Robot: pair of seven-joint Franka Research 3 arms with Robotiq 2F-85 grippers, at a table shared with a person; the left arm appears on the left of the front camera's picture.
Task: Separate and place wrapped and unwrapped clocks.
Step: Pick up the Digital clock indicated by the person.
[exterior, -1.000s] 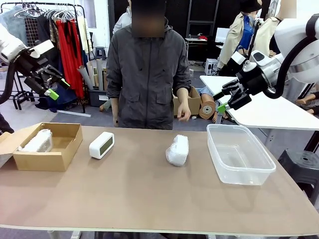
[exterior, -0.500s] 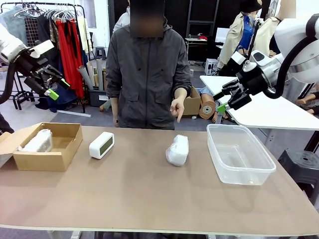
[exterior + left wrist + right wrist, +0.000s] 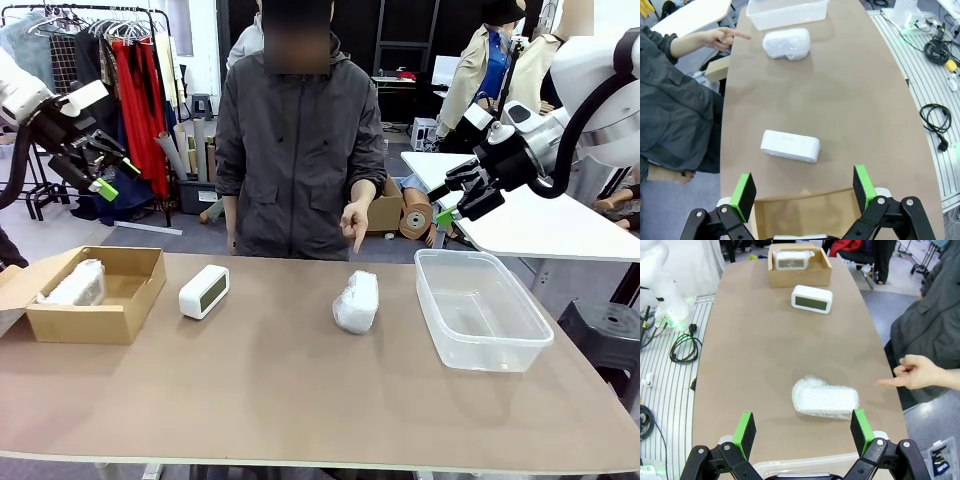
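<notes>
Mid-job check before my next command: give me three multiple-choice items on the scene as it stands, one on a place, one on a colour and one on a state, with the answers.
1. One white clock in crinkly translucent plastic wrap lies mid-table. Where is the other wrapped clock?
A. on the floor
B. inside the brown cardboard box
C. on a chair

2. What colour are the pads on the left gripper?
A. green
B. orange
C. blue

3. What state is the right gripper in?
A. shut on a clock
B. shut on nothing
C. open, holding nothing

Answers:
1 B: the front view shows it lying inside the box.
2 A: they are bright green in the left wrist view.
3 C: its jaws stand wide apart with nothing gripped between them.
</notes>
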